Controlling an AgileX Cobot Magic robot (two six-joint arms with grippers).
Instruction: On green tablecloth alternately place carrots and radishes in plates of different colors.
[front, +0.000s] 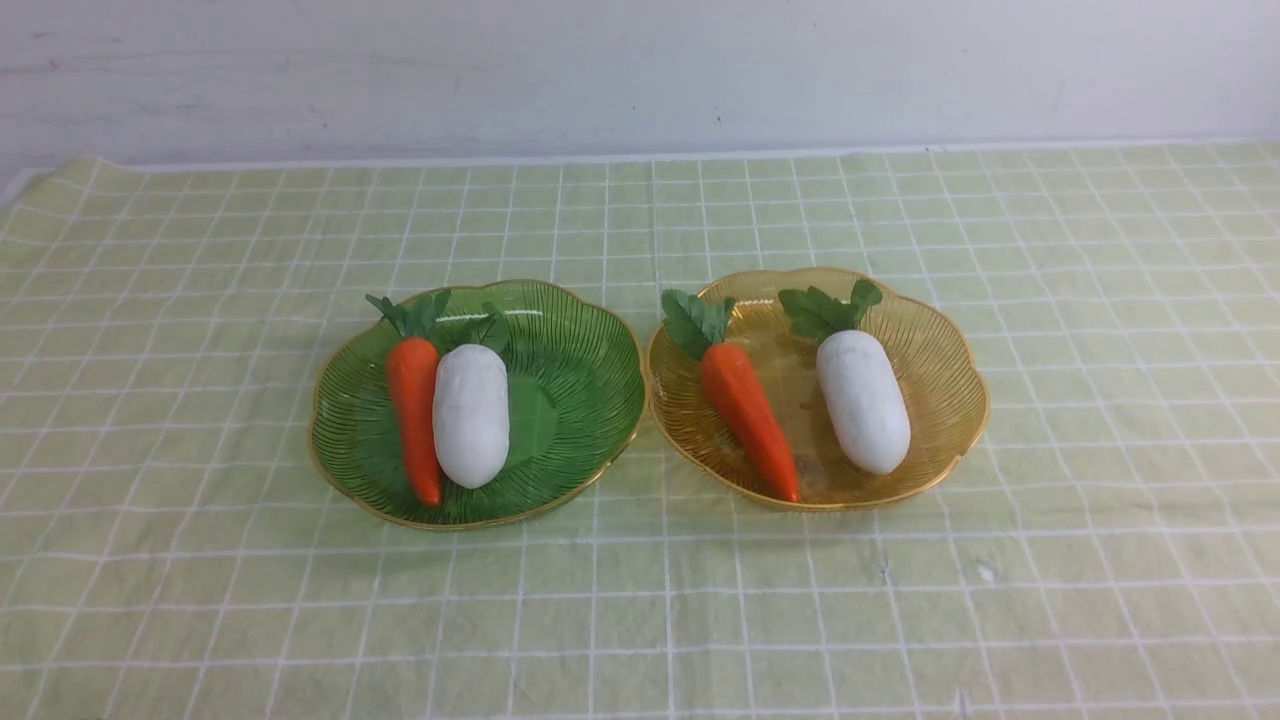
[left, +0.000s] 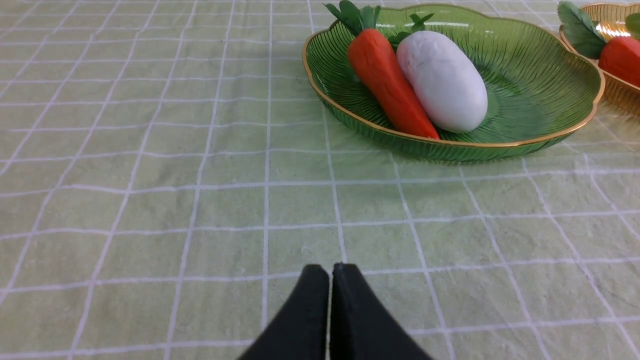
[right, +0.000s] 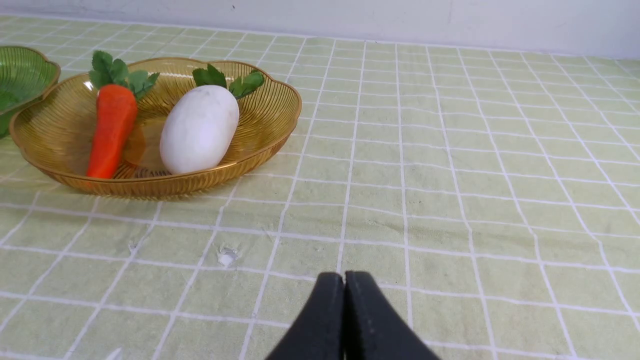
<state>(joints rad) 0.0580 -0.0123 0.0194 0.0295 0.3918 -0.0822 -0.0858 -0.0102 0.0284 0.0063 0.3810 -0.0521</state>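
Resting in the green plate (front: 560, 420) — carrot (front: 411, 410) beside radish (front: 471, 415); likewise in the amber plate (front: 930, 400), orange carrot (front: 745, 415) and white radish (front: 864, 400) lying apart — fingertips together on left gripper (left: 330, 272) and right gripper (right: 345, 280).

green tablecloth (front: 620, 620), green plate (front: 570, 470), amber plate (front: 940, 420)
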